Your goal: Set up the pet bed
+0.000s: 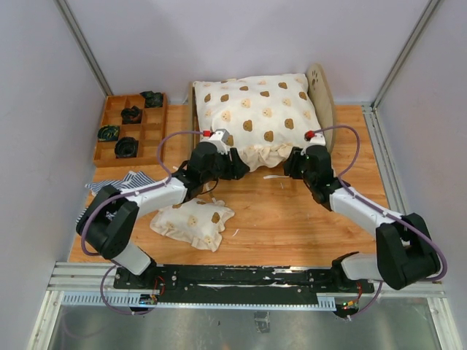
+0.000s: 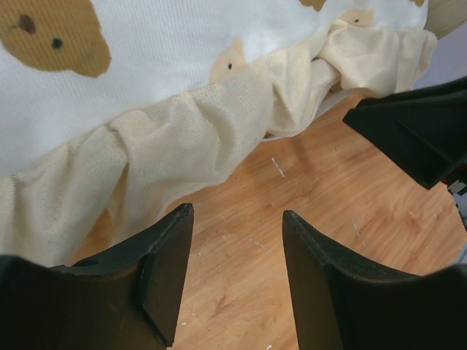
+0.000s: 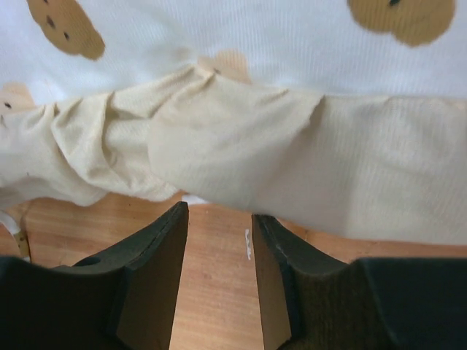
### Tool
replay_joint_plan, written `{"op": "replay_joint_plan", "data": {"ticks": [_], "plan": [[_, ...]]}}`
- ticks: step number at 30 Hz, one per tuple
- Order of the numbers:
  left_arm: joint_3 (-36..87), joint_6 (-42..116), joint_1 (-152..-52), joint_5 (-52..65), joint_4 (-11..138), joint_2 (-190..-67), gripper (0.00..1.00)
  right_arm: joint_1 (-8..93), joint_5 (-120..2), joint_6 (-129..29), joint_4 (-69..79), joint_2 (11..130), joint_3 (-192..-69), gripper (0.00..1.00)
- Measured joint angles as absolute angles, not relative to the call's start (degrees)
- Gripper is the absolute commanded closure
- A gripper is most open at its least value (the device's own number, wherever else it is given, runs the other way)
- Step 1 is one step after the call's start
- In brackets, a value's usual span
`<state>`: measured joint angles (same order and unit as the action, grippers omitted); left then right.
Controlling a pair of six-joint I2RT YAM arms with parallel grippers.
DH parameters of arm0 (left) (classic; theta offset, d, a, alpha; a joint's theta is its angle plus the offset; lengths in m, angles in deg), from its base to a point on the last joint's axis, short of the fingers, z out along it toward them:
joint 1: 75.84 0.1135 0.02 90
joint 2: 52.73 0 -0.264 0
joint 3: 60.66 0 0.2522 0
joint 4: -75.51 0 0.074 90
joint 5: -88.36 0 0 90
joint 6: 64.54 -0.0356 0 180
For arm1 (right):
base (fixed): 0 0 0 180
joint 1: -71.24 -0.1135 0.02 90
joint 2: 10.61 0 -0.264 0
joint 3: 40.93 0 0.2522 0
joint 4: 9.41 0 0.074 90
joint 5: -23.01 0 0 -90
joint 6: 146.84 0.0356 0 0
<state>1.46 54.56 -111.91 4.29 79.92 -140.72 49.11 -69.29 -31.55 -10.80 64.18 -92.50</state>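
Bed position: the small light plywood pet bed (image 1: 322, 91) stands at the far middle of the orange-brown wooden worktop (image 1: 292, 219). Its arched headboard is on the right, and the paw-print cutout (image 1: 316, 73) shows near the top. A cream ruffled quilt with brown bear prints (image 1: 252, 109) covers the frame. Its gathered ruffle hangs over the near side.

Left tool (image 2: 237, 219): jaws partly open, with nothing between them but bare wood. It hovers well above the worktop, just in front of the quilt's ruffle near the left end of the bed. The wrist view shows the ruffle just beyond the left finger; contact cannot be told.

Right tool (image 3: 219, 211): jaws parted with a narrower gap, and empty. It points at the ruffle near the headboard end. The fabric edge lies just past the fingertips without being pinched.

Other items:
- A blue-and-white striped pad (image 1: 130, 180) lies flat on the worktop at left, partly under the left arm and apart from the bed.
- A small cream bear-print cushion (image 1: 193, 222) lies on the worktop near the left forearm.
- A brown compartment tray (image 1: 151, 131) sits at far left and holds black items (image 1: 125, 147) in four of its cells.
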Motion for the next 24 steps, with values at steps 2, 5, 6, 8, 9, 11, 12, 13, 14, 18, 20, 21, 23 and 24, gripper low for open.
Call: {"op": "replay_joint_plan", "data": {"ticks": [2, 5, 6, 8, 9, 11, 12, 13, 14, 18, 20, 21, 23, 24], "plan": [[1.5, 55.4, -111.9, 5.2, 80.8, -141.9, 0.40, 49.1, -70.2, -31.7, -11.7, 65.0, -93.6, 0.56], [1.5, 56.7, -111.9, 6.4, 82.1, -143.8, 0.38, 49.1, -71.7, -32.7, -13.3, 65.0, -94.4, 0.55], [1.6, 57.1, -111.9, 6.9, 82.5, -144.4, 0.37, 49.1, -72.0, -33.0, -13.7, 65.2, -94.6, 0.55], [2.1, 57.7, -112.0, 7.5, 82.8, -145.7, 0.37, 49.1, -72.3, -34.1, -14.3, 65.9, -95.6, 0.55], [2.4, 57.9, -112.0, 7.7, 82.8, -146.2, 0.37, 49.1, -72.4, -34.5, -14.4, 66.4, -96.0, 0.55], [2.8, 58.3, -112.0, 7.9, 83.1, -146.8, 0.37, 49.1, -72.4, -35.3, -14.7, 67.8, -97.2, 0.56], [2.9, 58.4, -112.1, 8.0, 83.2, -147.0, 0.37, 49.1, -72.3, -35.7, -14.7, 68.6, -97.7, 0.57], [3.1, 58.5, -112.1, 8.0, 83.3, -147.1, 0.37, 49.1, -72.2, -36.1, -14.8, 69.3, -98.2, 0.59], [3.4, 58.7, -112.3, 8.0, 83.5, -147.2, 0.37, 49.1, -72.2, -36.4, -14.8, 69.8, -98.6, 0.63], [5.4, 59.4, -113.6, 7.9, 84.4, -148.1, 0.34, 49.1, -72.6, -37.8, -14.1, 70.1, -99.1, 0.91], [6.3, 60.3, -114.7, 7.1, 85.1, -148.6, 0.33, 49.1, -73.0, -38.2, -14.1, 70.1, -99.1, 0.99], [6.8, 60.7, -115.4, 6.5, 85.4, -149.0, 0.32, 49.1, -73.1, -38.5, -14.0, 70.0, -99.1, 1.00], [7.6, 61.7, -116.5, 5.2, 86.0, -149.8, 0.32, 49.1, -73.2, -38.8, -13.6, 69.6, -99.1, 1.00], [8.1, 62.4, -117.0, 4.5, 86.2, -150.4, 0.31, 49.1, -73.3, -38.9, -13.2, 69.1, -99.1, 1.00]]}}
